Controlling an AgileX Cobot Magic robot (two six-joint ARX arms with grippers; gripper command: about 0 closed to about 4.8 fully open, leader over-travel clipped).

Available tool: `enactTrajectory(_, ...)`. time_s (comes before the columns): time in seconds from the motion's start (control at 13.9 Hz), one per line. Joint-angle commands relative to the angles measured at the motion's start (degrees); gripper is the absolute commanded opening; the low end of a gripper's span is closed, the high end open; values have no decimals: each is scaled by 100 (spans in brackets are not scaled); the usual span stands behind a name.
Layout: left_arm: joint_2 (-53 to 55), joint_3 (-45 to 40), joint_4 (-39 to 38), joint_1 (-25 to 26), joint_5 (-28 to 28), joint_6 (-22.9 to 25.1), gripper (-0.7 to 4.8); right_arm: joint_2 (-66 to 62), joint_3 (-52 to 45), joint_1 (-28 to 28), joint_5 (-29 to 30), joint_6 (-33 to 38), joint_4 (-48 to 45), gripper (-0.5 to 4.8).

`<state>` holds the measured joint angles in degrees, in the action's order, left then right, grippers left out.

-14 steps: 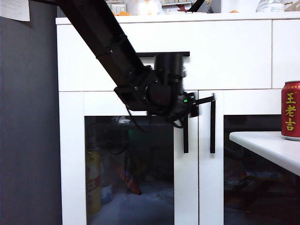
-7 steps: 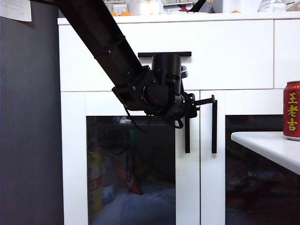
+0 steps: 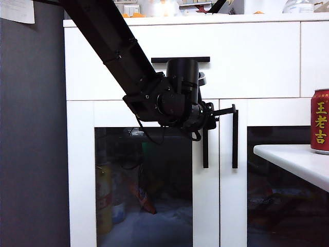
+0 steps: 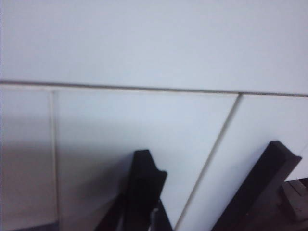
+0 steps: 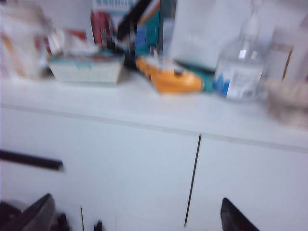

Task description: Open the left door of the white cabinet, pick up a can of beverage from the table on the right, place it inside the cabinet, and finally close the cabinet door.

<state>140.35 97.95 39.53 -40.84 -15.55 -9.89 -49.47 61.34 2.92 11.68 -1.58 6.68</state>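
Exterior view: left hand (image 3: 205, 117) at left door (image 3: 205, 180) handle.

Dark grey wall (image 3: 31, 134) left of frame, white paper sheet (image 3: 17, 10) pinned high; cluttered countertop (image 5: 144, 108), clear bottle (image 5: 239, 67), orange item (image 5: 175, 79).

Left gripper (image 3: 209, 117) at left door (image 3: 144, 175) handle; can of beverage (image 3: 320, 121) on table (image 3: 293, 159), right.
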Motion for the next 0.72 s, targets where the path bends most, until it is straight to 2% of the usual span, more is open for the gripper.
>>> enactTrajectory(0.07, -20, 46, 125, -68, 282, -256, -5, 247, 33, 4, -339, -22, -122, 440)
enactTrajectory(0.72, -111, -66, 83, -317, 223, -256, -5, 402, 33, 4, -433, -20, 76, 440)
